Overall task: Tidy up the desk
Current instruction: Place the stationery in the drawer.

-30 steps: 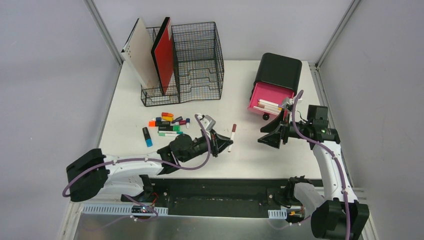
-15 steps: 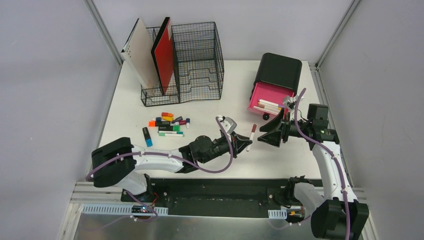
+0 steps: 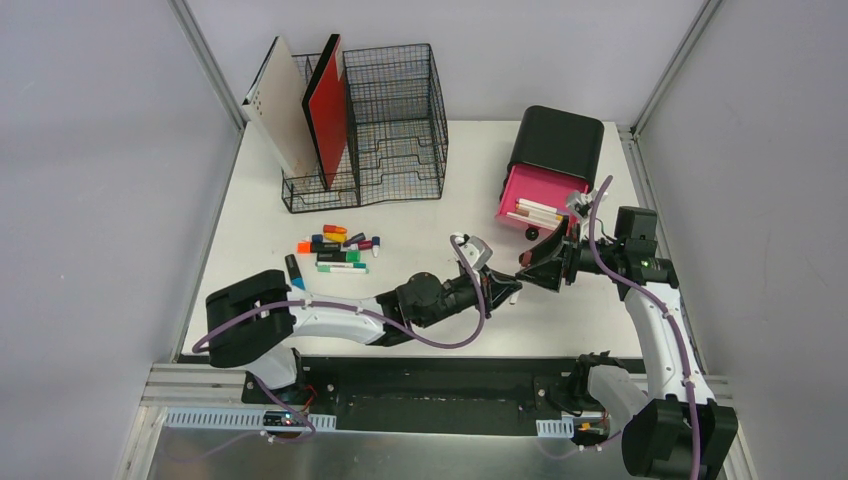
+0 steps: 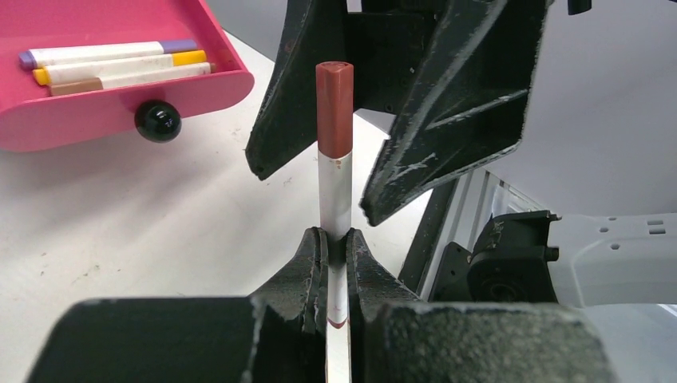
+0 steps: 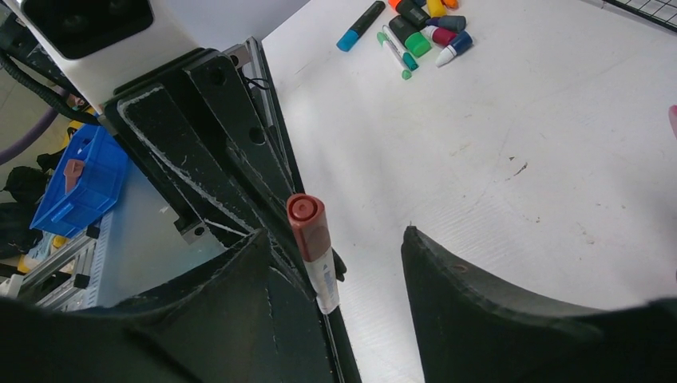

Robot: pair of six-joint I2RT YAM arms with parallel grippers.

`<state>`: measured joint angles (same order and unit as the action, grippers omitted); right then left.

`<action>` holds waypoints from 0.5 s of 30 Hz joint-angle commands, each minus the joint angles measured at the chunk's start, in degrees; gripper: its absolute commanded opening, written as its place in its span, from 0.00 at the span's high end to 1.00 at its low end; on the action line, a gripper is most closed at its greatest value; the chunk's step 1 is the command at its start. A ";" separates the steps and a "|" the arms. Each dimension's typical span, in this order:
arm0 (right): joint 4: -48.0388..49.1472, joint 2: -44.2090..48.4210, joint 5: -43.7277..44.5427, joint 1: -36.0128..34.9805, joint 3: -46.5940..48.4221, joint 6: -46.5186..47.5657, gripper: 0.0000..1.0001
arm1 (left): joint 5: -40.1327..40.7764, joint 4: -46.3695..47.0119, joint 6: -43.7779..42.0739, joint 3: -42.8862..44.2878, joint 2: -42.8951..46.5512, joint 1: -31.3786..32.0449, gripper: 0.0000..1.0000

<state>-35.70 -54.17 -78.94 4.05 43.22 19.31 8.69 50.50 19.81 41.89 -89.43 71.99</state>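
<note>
We judge the job partly done. Three pens already lie in the pink drawer [image 3: 540, 195], which stands pulled out of its black box [image 3: 558, 140] just beside the right fingers [image 3: 540, 270], on their far side. The left fingers [image 4: 318, 267] are pressed together on a white marker [image 4: 335, 175] low on its barrel, its brown cap pointing into the gap of the right fingers. Those are spread wide on either side of the cap, and neither seems to touch it. We read this as a handover meant to end in the drawer. What is left is plain: a pile [image 3: 335, 248] of short coloured pens lies on the desk [image 3: 430, 230], well apart from both pairs of fingers, off behind and to the left of the left fingers. The wire organizer [image 3: 395, 120], farther off that way, holds only two boards. There is some room around the exchange. The desk's near edge runs well clear of the left fingers, so a dropped marker would land on the desk. The aluminium frame [image 3: 632, 160] bounds the desk well away from the right fingers. The drawer's front lip and its knob [image 4: 157, 121] stand near the right fingers on the far side, so the marker must be lifted over that lip. Between the left fingers and the pile the white top is bare, which gives the left arm an easy way back for the next pen.
</note>
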 commanded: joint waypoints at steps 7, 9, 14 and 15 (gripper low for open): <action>3.35 0.87 -2.55 0.33 -0.49 -0.46 0.87 | -0.04 4.43 -1.49 3.37 -1.65 1.05 1.00; 3.47 1.02 -2.78 0.34 -0.50 -0.27 0.97 | 0.07 4.11 -1.53 3.23 -1.42 1.06 0.95; 2.62 1.59 -2.31 0.34 -0.24 1.14 1.00 | 0.74 0.65 -2.32 1.76 1.57 1.12 0.59; 1.74 1.69 -2.09 0.34 0.01 2.12 1.00 | 0.80 -0.33 -2.94 1.07 2.68 1.06 0.55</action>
<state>-34.44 -53.89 -79.75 4.14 42.41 18.63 8.99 50.81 18.83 43.07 -90.98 72.44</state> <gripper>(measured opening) 0.080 0.378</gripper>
